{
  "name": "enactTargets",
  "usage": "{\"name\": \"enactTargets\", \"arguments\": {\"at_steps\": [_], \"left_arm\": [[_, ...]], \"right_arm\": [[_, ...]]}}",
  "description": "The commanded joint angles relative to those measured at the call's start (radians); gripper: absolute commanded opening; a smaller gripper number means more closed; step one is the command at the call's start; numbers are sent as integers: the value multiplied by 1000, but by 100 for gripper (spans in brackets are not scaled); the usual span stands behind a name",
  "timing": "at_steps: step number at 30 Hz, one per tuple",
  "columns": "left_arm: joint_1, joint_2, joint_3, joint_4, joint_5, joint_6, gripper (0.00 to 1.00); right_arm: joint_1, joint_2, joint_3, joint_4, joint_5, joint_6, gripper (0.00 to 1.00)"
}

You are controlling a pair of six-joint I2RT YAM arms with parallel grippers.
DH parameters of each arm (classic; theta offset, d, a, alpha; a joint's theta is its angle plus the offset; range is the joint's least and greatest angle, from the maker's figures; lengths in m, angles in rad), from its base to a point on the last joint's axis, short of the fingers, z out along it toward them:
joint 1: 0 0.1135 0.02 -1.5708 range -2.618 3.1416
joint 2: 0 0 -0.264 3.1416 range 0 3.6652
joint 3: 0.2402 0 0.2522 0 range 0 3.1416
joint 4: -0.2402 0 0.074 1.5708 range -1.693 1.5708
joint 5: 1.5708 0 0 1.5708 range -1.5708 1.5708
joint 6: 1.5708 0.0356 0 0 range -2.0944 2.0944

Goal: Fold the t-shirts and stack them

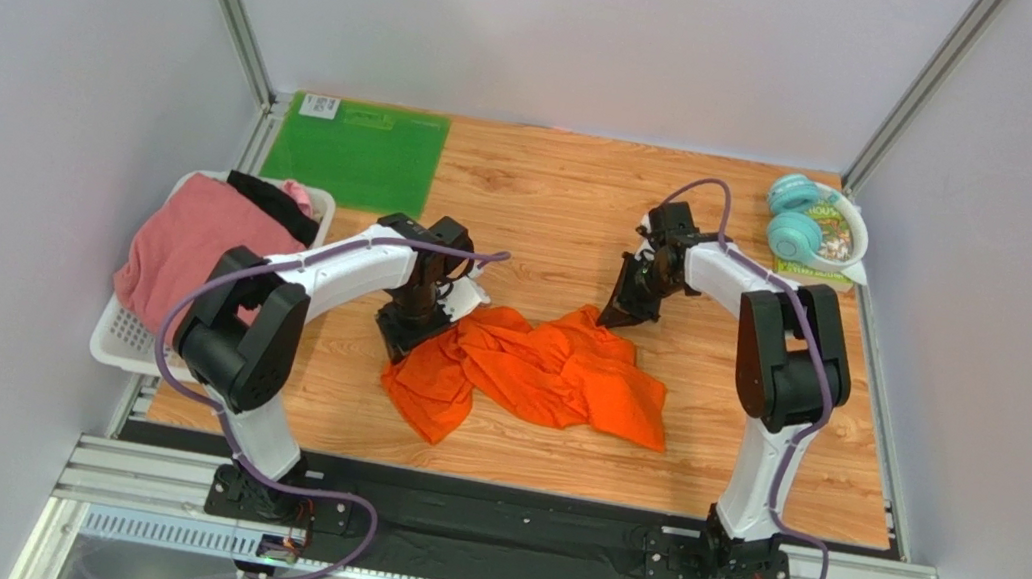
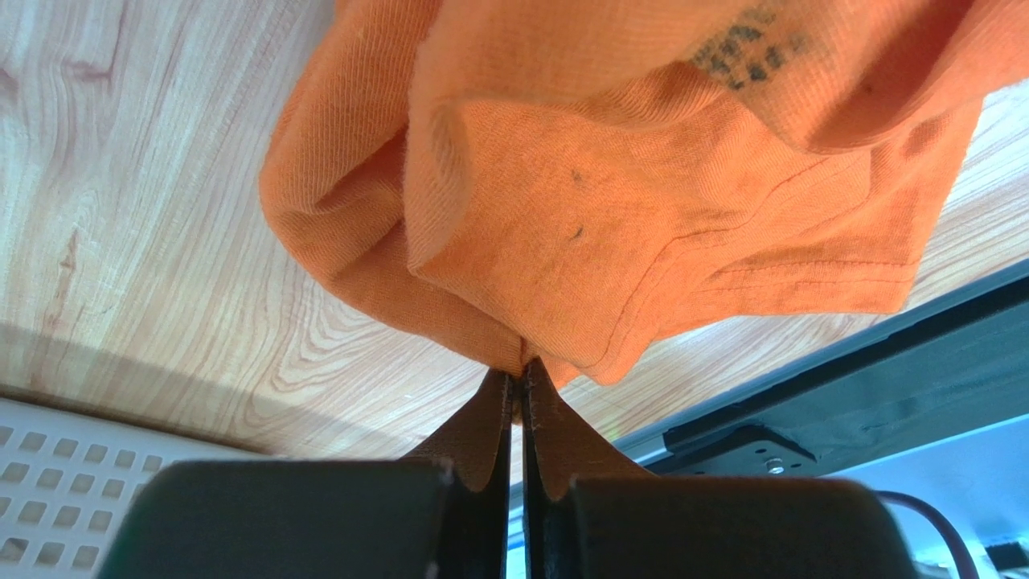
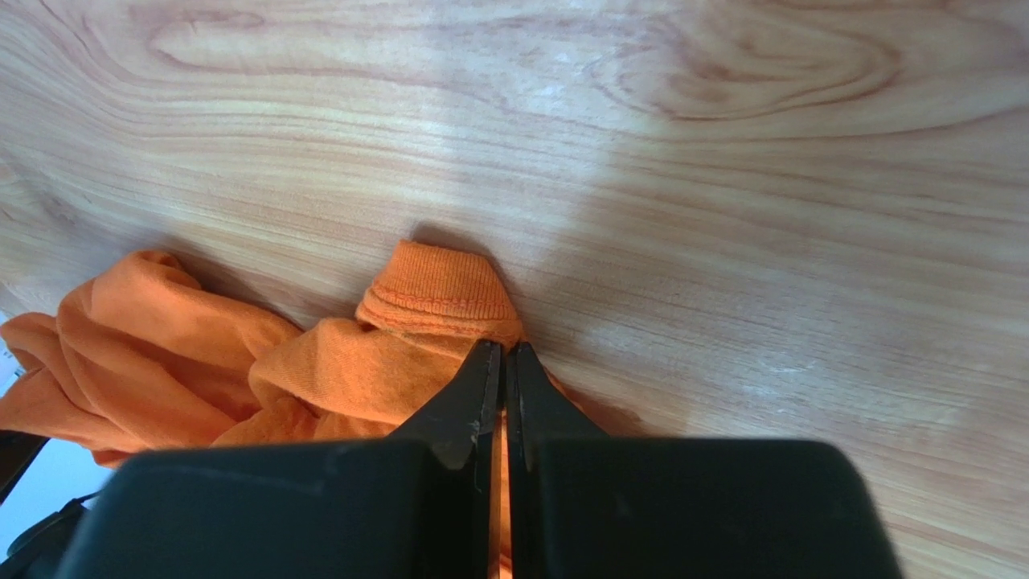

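Note:
The bright orange t-shirt (image 1: 541, 369) lies crumpled in the middle of the wooden table. My left gripper (image 1: 410, 332) is shut on its left part; in the left wrist view (image 2: 522, 372) cloth (image 2: 628, 205) is pinched between the tips and hangs above the table. My right gripper (image 1: 621, 314) is shut on the shirt's far right edge, near a ribbed hem (image 3: 441, 293), as the right wrist view (image 3: 504, 350) shows. The dusty pink t-shirt (image 1: 186, 251) and the black t-shirt (image 1: 274, 200) lie in the white basket at the left.
A white basket (image 1: 121, 340) stands on the table's left edge. A flat green mat (image 1: 357, 151) lies at the back left. A white bowl with teal headphones (image 1: 808, 222) sits at the back right. Metal frame posts stand at the back corners.

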Motion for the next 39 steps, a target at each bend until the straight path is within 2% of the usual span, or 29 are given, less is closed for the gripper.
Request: {"name": "enactTargets", "arguments": {"at_steps": [1, 5, 8, 12, 17, 23, 28, 34, 39], "left_arm": [[3, -31, 9, -5, -21, 1, 0], [13, -54, 58, -25, -99, 15, 0], [44, -83, 185, -82, -160, 38, 0], [69, -123, 443, -178, -240, 70, 0], [69, -210, 639, -306, -260, 72, 0], [69, -339, 645, -363, -288, 70, 0], [69, -406, 653, -399, -303, 58, 0], [67, -439, 736, -485, -296, 41, 0], [67, -452, 863, -556, -299, 58, 0]], "right_arm": [[13, -15, -16, 28, -21, -15, 0], [11, -148, 16, 13, 0, -17, 0], [13, -309, 102, -42, 55, -18, 0], [13, -493, 237, -113, 88, -24, 0], [13, -707, 273, -160, 83, -9, 0], [13, -921, 253, -208, 103, 8, 0], [13, -1001, 331, -280, 117, 15, 0], [11, -1048, 486, -375, 120, 35, 0], [13, -1130, 498, -413, 114, 74, 0]]}}
